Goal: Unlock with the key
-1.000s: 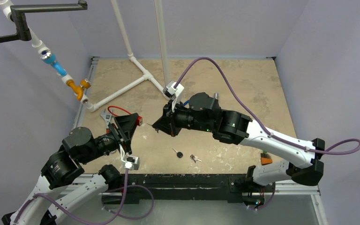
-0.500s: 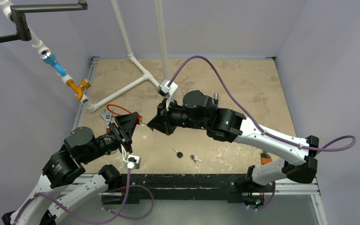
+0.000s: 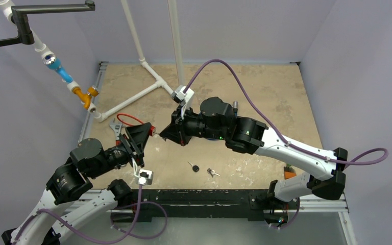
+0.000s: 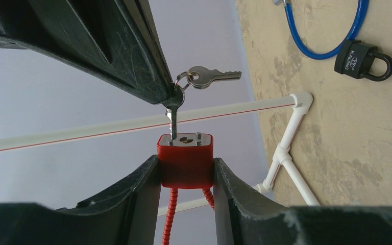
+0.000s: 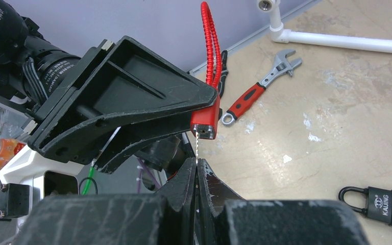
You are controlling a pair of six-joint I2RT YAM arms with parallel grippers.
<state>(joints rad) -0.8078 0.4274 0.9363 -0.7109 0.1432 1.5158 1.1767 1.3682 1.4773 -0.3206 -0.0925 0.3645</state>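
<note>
- The right tool (image 5: pixel 196 167) is clenched flat on the key (image 4: pixel 172 117). The blade pokes out toward the lock, and a spare key (image 4: pixel 212 76) dangles off the same ring.
- The left tool (image 4: pixel 186 172) is grasping the red padlock (image 5: pixel 204 120) by its body. It holds the lock up off the worktop (image 3: pixel 265 97), keyhole face turned to the key, red cable shackle trailing behind.
- The key tip is right at that face. From the left wrist view it looks to us like it lands a touch beside the brass slot, not in it, but we can't say for sure.
- Our read: pickup and line-up are done. Seating the key, turning it and freeing the shackle are left. Both cable ends look seated to us.
- Further out lie a black padlock (image 4: pixel 363 60), a blue cable (image 4: pixel 326 47), a wrench (image 5: pixel 258 89) and two loose keys (image 3: pixel 194 167).
</note>
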